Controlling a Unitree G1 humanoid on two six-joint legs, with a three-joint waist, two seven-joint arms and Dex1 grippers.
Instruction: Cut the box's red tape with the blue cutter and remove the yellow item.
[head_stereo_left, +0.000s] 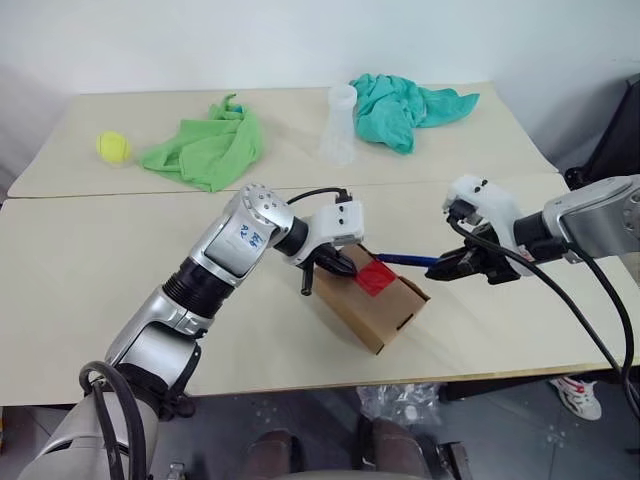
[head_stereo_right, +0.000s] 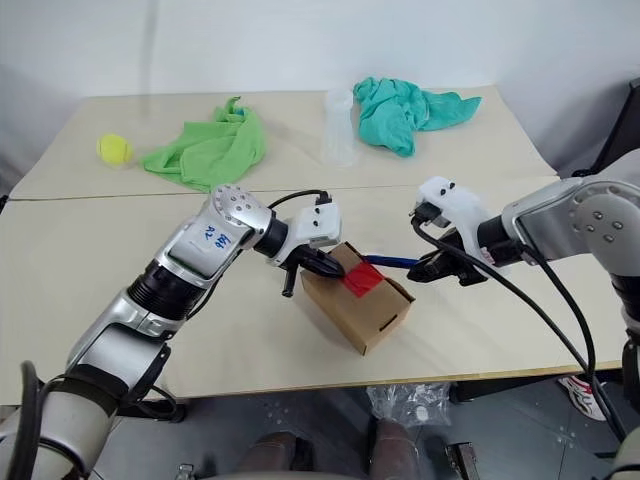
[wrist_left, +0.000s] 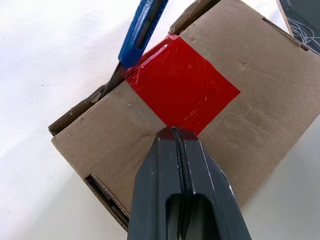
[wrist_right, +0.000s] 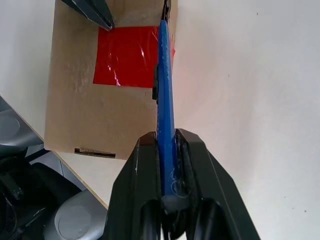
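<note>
Our left gripper (wrist_left: 175, 131) presses its closed fingertips onto the box (head_stereo_left: 372, 299) at the red tape (wrist_left: 181, 86). Our right gripper (wrist_right: 167, 137) clamps the blue cutter (wrist_right: 164, 85), tip at the tape's edge. The box sits mid-table (head_stereo_left: 90, 280).

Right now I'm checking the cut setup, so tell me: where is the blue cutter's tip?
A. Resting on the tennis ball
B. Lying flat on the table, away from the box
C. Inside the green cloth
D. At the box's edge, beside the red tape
D: the right gripper is shut on the blue cutter, whose tip meets the box at the edge of the red tape.
</note>
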